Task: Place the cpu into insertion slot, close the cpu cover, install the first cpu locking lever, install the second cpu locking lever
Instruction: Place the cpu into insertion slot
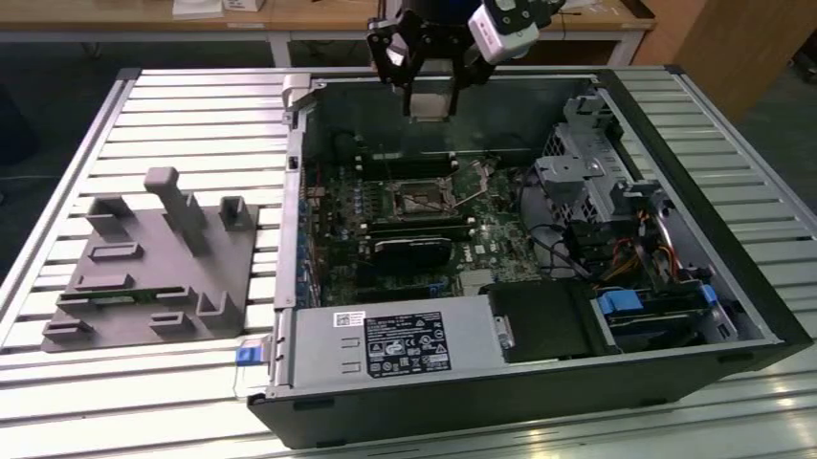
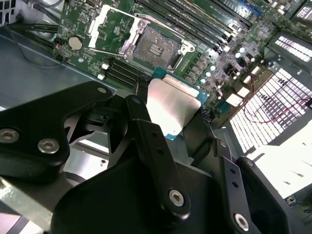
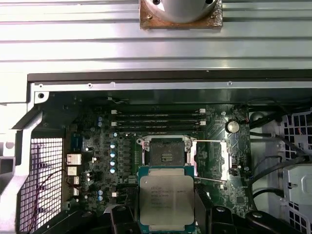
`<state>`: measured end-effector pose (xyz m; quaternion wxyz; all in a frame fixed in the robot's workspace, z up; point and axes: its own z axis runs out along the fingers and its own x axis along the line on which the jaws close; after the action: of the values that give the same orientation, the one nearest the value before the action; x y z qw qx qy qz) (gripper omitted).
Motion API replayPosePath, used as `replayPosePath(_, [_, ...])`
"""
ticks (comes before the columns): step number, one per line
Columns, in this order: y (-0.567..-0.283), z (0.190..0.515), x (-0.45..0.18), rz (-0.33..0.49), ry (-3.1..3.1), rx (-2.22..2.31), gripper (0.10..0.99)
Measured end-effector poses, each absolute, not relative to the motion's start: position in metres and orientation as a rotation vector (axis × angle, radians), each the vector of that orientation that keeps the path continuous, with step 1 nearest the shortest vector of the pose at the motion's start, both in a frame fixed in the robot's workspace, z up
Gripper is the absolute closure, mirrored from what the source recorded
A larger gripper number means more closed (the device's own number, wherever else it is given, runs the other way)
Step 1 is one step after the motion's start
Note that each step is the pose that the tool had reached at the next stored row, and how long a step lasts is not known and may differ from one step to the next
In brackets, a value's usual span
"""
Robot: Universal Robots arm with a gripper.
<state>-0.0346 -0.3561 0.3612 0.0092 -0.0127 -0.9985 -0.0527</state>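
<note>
Setting: a slatted metal table [image 1: 191,105] carries an open black computer case [image 1: 753,316] lying on its side, with a wooden bench [image 1: 320,14] behind it.
Jaws: wide apart and clamped on the cpu, with one black finger [image 2: 141,122] on each of two opposite edges.
Gripper: in the exterior view the gripper [image 1: 428,103] hangs over the far wall of the case, above the circuit board [image 1: 383,206]. It also shows in both wrist views [image 2: 175,124] [image 3: 168,217].
Cpu: the cpu [image 3: 165,197] [image 2: 173,105] is a flat square chip with a silvery-grey top on a green base. It is held level in the air, clear of the board and near the insertion slot but not in it.
Insertion slot: the insertion slot [image 3: 165,155] [image 2: 156,46] [image 1: 418,198] is a small square black socket with a metal rim. Its dark centre is bare.
Cpu cover: the cpu cover [image 3: 210,158] [image 2: 109,22] is a thin silvery frame, swung open and off to one side of the slot.
Locking levers: two thin metal rods [image 3: 212,142] stick out alongside the open cover, unlatched.
Memory sticks: long black strips [image 3: 158,119] lie in a row just beyond the slot.
Battery: a round silver coin cell [image 3: 233,126] [image 2: 74,43] sits on the board near the cover.
Power supply: a grey box [image 1: 396,344] fills the near end of the case.
Grey block: a moulded grey holder [image 1: 153,268] stands on the table at the exterior view's left, well apart from the case.
</note>
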Motion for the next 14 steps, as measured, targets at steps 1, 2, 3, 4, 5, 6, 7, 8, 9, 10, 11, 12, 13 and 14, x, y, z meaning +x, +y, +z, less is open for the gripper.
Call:
replayPosePath(1, [-0.356,0.360,-0.035,-0.165,-3.119,-0.040,0.549])
replayPosePath(2, [-0.356,0.358,-0.035,-0.165,-3.119,-0.040,0.549])
replayPosePath(3, [-0.356,0.356,-0.035,-0.165,-3.119,-0.040,0.549])
replayPosePath(4, [-0.356,0.355,-0.035,-0.165,-3.119,-0.040,0.549])
replayPosePath(5, [-0.356,0.353,-0.035,-0.165,-3.119,-0.040,0.549])
replayPosePath(6, [-0.356,0.352,-0.035,-0.165,-3.119,-0.040,0.549])
replayPosePath(7, [-0.356,0.350,-0.035,-0.165,-3.119,-0.040,0.549])
replayPosePath(8, [-0.356,0.349,-0.035,-0.165,-3.119,-0.040,0.549])
replayPosePath(9, [-0.356,0.348,-0.035,-0.165,-3.119,-0.040,0.549])
replayPosePath(10, [-0.356,0.346,-0.035,-0.165,-3.119,-0.040,0.549])
replayPosePath(11, [-0.356,0.345,-0.035,-0.165,-3.119,-0.040,0.549])
replayPosePath(12, [-0.356,0.343,-0.035,-0.165,-3.119,-0.040,0.549])
replayPosePath(13, [-0.356,0.341,-0.035,-0.165,-3.119,-0.040,0.549])
replayPosePath(14, [-0.356,0.340,-0.035,-0.165,-3.119,-0.040,0.549])
